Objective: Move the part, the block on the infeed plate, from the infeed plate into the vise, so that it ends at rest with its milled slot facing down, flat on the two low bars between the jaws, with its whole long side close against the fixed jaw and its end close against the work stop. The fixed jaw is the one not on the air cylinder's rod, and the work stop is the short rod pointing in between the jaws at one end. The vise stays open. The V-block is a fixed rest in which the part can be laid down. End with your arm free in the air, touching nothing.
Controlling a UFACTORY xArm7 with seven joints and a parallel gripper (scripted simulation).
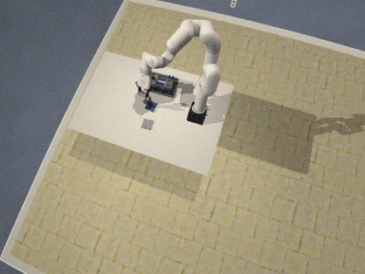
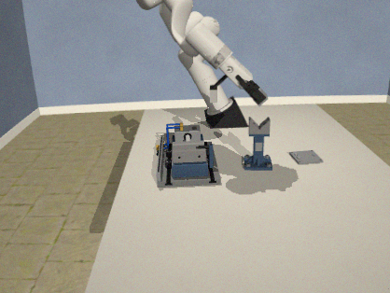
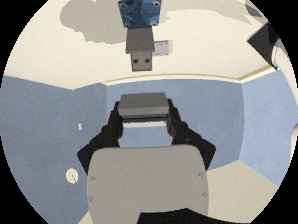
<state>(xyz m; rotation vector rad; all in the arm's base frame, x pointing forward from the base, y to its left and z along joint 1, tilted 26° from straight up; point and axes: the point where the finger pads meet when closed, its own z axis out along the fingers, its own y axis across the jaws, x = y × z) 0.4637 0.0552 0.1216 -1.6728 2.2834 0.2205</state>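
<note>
Nearest the wrist camera, the gripper (image 3: 144, 117) has its dark fingers clenched on the part (image 3: 143, 104) — a small grey block, flat-faced and square-edged, carried in the air with one broad matte face toward the lens. It looks like machined metal: stiff, compact, probably dense for its size, and smooth enough that it might slip if tilted under a light pinch. The hold is across its two opposite sides, which seems the sound place, since those faces are parallel and give the pads full contact; the slot cannot be made out from here.

Just beyond, in the exterior view, stands the V-block (image 2: 258, 126) — a grey notched head on a blue post with a bolted blue foot, its two sloped faces open upward. The part hangs above and slightly to the vise side of that notch, touching nothing but the fingers.

To one side on the pale worktop (image 2: 289, 224) lies the infeed plate (image 2: 305, 157), a thin grey square, now bare. On the other side sits the vise (image 2: 187, 156): a blocky grey-and-blue body on a dark base, with blue tubing and a yellow fitting at its rear. Its bars and work stop are too small to resolve.
</note>
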